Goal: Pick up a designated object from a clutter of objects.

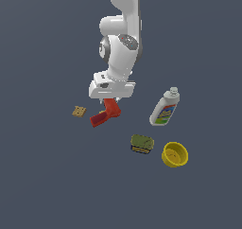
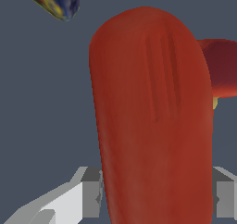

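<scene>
The designated object, a bright red drill-shaped toy (image 1: 105,114), sits directly under my gripper (image 1: 112,101) in the exterior view. One chunky part rises between my fingers and the other points toward the exterior view's left. In the wrist view the red drill toy (image 2: 152,116) fills most of the picture. My gripper (image 2: 157,195) is shut on it, with a grey finger (image 2: 90,193) pressed against each side. I cannot tell whether the toy rests on the floor or hangs just above it.
A tan square cracker (image 1: 79,111) lies just beyond the drill on the exterior view's left. On the exterior view's right are a white bottle with a colourful label (image 1: 165,108), an olive-green can (image 1: 142,143) and a yellow bowl (image 1: 175,154). The bottle's label (image 2: 55,1) shows at the wrist view's edge.
</scene>
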